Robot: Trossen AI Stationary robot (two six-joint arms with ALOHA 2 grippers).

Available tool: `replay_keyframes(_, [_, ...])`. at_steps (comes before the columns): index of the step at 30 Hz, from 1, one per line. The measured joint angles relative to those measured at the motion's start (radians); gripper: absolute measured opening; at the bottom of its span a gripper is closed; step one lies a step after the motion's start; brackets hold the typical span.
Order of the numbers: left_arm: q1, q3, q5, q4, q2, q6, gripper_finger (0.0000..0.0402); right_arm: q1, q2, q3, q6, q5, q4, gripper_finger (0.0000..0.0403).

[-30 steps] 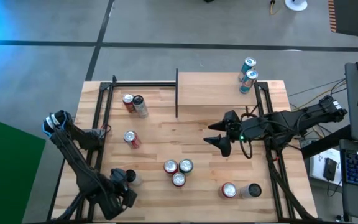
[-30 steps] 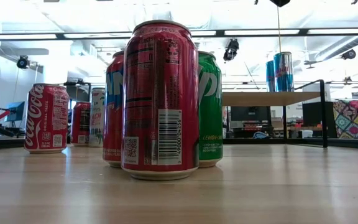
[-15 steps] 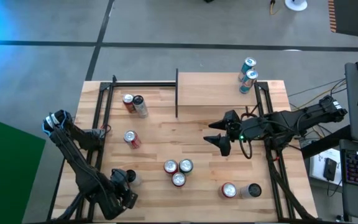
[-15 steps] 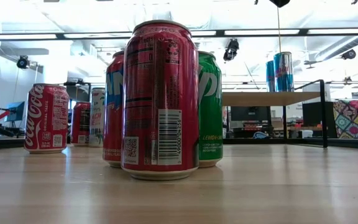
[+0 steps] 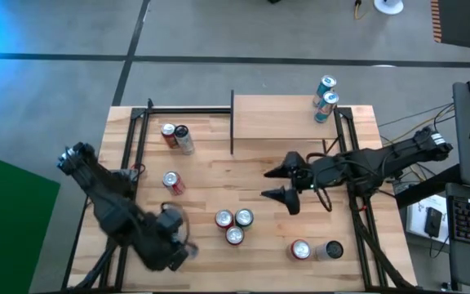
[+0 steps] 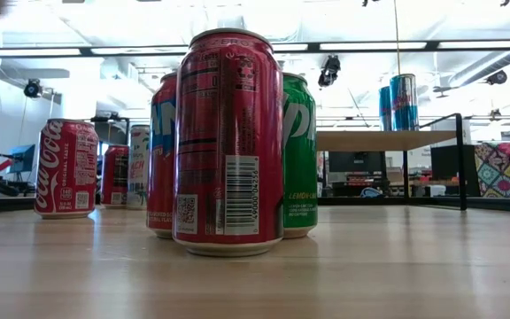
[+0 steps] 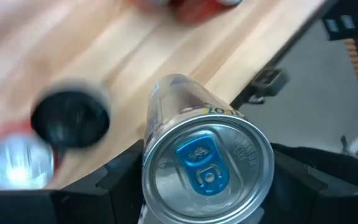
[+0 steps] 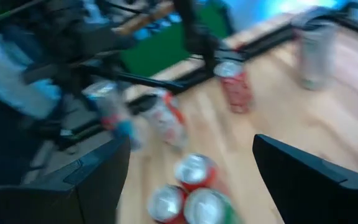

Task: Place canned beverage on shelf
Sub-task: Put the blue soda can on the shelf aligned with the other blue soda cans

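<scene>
A silver can with a blue tab (image 7: 207,168) is the canned beverage, and my left gripper (image 5: 176,241) is shut on it above the table's near left part. The shelf (image 5: 284,122), a light-wood board on black uprights at the far right, carries two blue cans (image 5: 326,96) standing on their bases; the low view shows the shelf (image 6: 379,140) from the side. My right gripper (image 5: 277,184) hovers open over the table's middle, in front of the shelf, with nothing between its fingers. My left gripper pinches the can between its two fingers, one on each opposite side of the wall (image 7: 146,163) close under the top rim. The fingers come from above, slanting down. The can is lifted clear of the table, its top toward the wrist.
Three cans (image 5: 233,226) stand clustered at the near middle and fill the low view (image 6: 228,142). A single red can (image 5: 171,183) and a pair (image 5: 175,137) stand on the left, two more (image 5: 315,250) at the near right. A black frame (image 5: 188,110) borders the far left.
My left gripper has risen from the table with the silver can, which is now lifted clear, has swung a little toward the table's middle, and its wrist has rolled. My right gripper has shifted slightly toward the table's left and near side and tipped.
</scene>
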Motion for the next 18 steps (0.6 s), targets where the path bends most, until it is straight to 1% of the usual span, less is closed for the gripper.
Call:
replay_keyframes(4, [0.127,0.061,0.001,0.002,0.002,0.226,0.0237,0.0,0.05,0.0,-0.022,-0.102,0.135,0.0327])
replay_keyframes(9, [0.262,0.102,0.0,0.02,0.002,0.454,0.0237,0.004,0.102,0.036,-0.05,-0.145,0.138,0.0327])
replay_keyframes(13, [0.349,0.111,0.041,0.053,0.002,0.592,0.0237,0.018,0.158,0.089,-0.159,-0.148,0.135,0.0334])
replay_keyframes(16, [0.399,0.112,0.07,0.072,0.003,0.664,0.0237,0.019,0.199,0.147,-0.24,-0.125,0.101,0.035])
replay_keyframes(18, [0.424,0.112,0.077,0.085,0.003,0.701,0.0237,0.013,0.232,0.199,-0.266,-0.09,0.058,0.0362])
